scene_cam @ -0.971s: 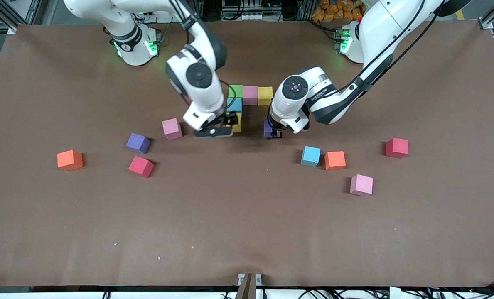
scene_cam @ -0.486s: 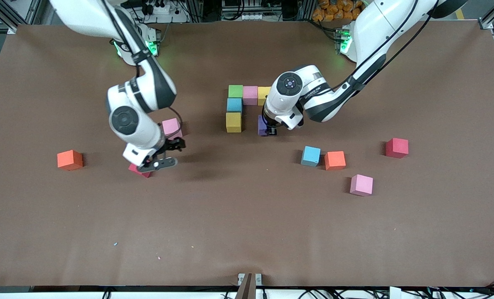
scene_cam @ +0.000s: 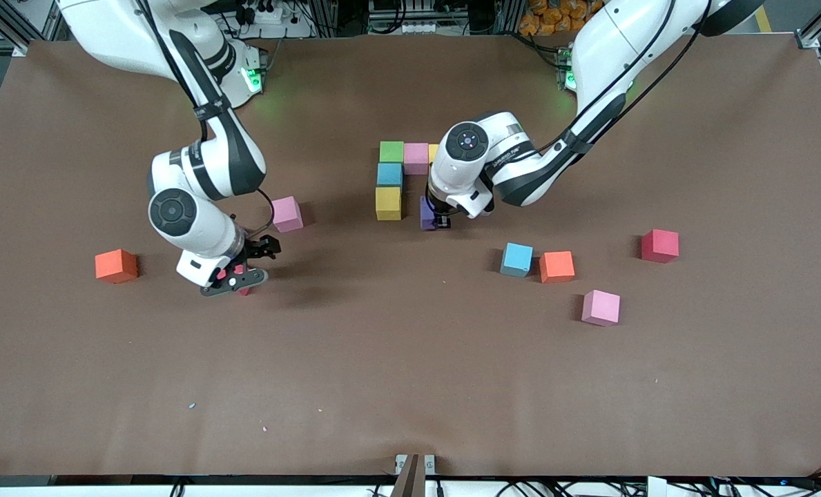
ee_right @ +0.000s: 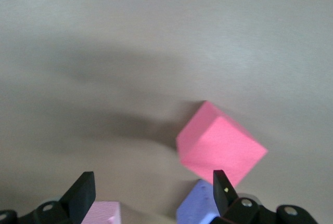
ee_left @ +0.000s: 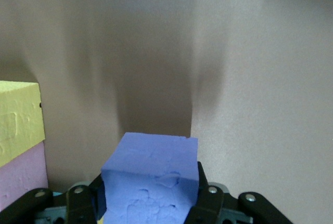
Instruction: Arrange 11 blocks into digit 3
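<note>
Front view: left gripper [scene_cam: 436,222] is clamping the purple block [scene_cam: 427,212] beside the yellow block [scene_cam: 388,203] of the part-built digit 3 [scene_cam: 403,161]; right gripper [scene_cam: 239,273], jaws wide, is hanging over a red block [scene_cam: 245,290].

Left wrist view: purple block [ee_left: 151,181] is sitting between the jaws.

Right wrist view: red block [ee_right: 221,144] is lying skewed ahead of the jaws, so closing may twist it away. Brown table [scene_cam: 410,373], matte.
</note>
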Controlling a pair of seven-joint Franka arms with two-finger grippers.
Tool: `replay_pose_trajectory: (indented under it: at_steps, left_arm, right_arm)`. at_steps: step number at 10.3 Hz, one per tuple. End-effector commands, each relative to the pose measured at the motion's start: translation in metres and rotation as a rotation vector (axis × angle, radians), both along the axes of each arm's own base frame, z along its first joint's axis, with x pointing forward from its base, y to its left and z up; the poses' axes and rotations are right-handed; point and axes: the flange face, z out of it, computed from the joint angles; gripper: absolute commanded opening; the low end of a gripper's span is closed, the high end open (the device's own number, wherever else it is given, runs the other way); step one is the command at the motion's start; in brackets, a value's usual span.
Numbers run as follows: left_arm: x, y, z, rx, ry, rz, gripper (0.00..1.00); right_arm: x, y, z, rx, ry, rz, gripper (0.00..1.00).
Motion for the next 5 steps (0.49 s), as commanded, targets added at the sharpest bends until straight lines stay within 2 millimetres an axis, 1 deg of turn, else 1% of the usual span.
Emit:
replay_pose_trajectory:
  at_steps: [1,2,3,5]
  left_arm:
    - [-0.0053,-0.0139,-0.0059,0.0,-0.002,0.023,0.0]
    - [-0.0055,-0.0139,-0.0067,0.001,-0.001,0.028,0.0]
    - [-0.0108,-0.0183,-0.0071,0.001,0.0,0.021,0.0]
    - [-0.0137,-0.0198,-0.0109,0.011,0.001,0.03,0.0]
  right_arm:
    - [0.0067,-0.0282,-0.0078,-0.011,-0.022,-0.142,1.0]
    - [0.0062,-0.0236,-0.0072,-0.016,-0.026,-0.235,1.0]
    - [0.0057,-0.02,-0.0079,-0.022,-0.029,-0.313,1.0]
    - [0.0077,-0.024,-0.0113,-0.019,-0.035,-0.409,1.0]
